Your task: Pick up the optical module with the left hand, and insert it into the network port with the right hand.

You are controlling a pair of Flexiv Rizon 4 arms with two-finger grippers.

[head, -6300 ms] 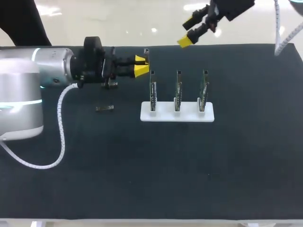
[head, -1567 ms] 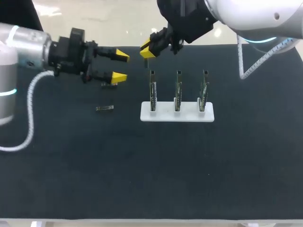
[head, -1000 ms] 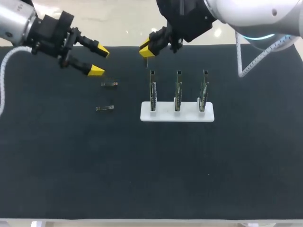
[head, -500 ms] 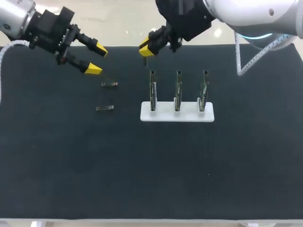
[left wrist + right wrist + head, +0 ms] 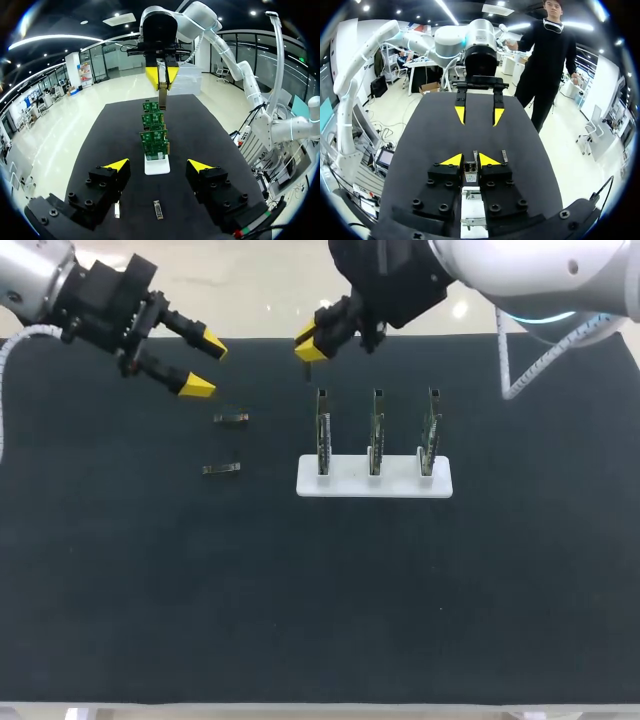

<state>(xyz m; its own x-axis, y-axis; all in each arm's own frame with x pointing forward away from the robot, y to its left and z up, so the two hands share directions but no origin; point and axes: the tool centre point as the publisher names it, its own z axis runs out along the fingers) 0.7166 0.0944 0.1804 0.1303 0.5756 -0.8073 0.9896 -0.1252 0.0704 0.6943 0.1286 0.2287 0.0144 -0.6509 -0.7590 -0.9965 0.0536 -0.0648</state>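
- A black cloth-covered desk [image 5: 300, 620] carries a white rectangular stand [image 5: 374, 480]. Three green circuit boards [image 5: 376, 430] stand upright in it, side by side.
- The right claw [image 5: 308, 340] hangs above the far edge of the desk, just beyond the leftmost board.
- Its yellow tips are pressed onto a small metal optical module [image 5: 308, 368]. The module hangs down from between them, above that board and apart from it.
- In the right wrist view the module [image 5: 469, 176] sits pinched between the two fingers, touched from both sides.
- The left claw [image 5: 205, 365] is over the far left part of the desk, well apart from the stand, with its fingers spread wide.
- Two spare small metal modules lie flat on the desk, left of the stand. One [image 5: 231, 418] is just beside the left claw's nearer tip, and the other [image 5: 221, 469] lies closer to the robot.
- In the left wrist view the boards [image 5: 154, 140] line up one behind another ahead of the spread claw. The right claw [image 5: 161, 77] and its module [image 5: 162, 97] are over the farthest board.
- Whether any board has a port cannot be made out.
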